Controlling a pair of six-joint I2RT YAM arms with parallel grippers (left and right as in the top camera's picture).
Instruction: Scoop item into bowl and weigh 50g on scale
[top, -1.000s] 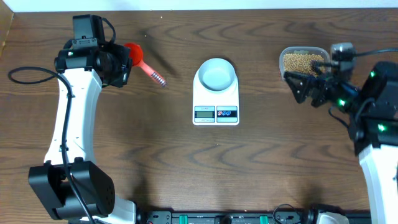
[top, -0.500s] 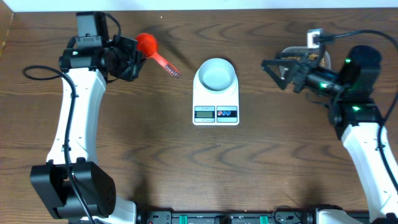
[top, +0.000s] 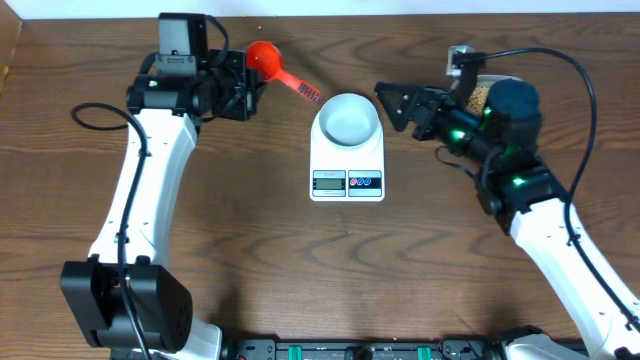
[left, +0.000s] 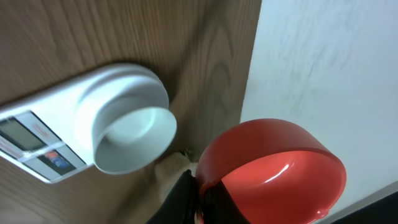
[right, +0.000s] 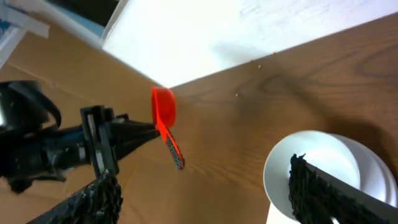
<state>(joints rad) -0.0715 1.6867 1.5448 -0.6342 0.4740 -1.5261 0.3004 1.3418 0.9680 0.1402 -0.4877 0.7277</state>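
Brown tabletop. White scale mid-table w/ pale bowl on top. Clear tub of beans sits behind R arm. L fingers clenched on red scoop, left of bowl. R fingers spread wide, holding nothing, well above bowl's rim.

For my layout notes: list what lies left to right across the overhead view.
scoop → bowl → right gripper → tub
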